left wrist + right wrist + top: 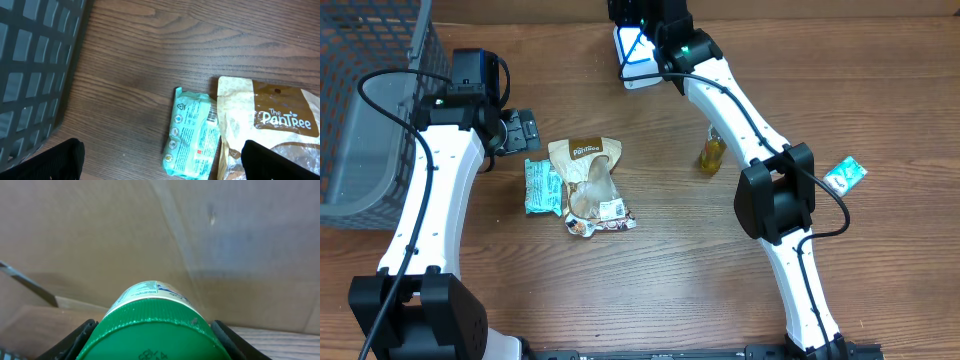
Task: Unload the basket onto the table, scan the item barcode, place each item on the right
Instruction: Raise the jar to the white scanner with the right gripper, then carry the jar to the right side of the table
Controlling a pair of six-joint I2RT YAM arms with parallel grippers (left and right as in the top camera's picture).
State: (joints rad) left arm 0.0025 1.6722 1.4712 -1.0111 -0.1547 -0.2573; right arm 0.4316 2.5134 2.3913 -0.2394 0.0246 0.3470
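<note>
- Two jaws of my right gripper (155, 342) clamp the green-lidded jar (150, 322), up by the lit scanner (638, 62); I judge scanning underway.
- My left gripper (523, 130) gapes, empty.
- Next I'd turn its barcode scannerward.

We see a brown wood-grain table (670, 260). At upper left, the basket (360, 100) is grey mesh. Near the centre lie a teal packet (542, 187) and a tan-and-brown pouch (585, 158) with white lettering. Right of them the bottle (712, 152) is amber. The jar (150, 330) has a green lid and a white label.
</note>
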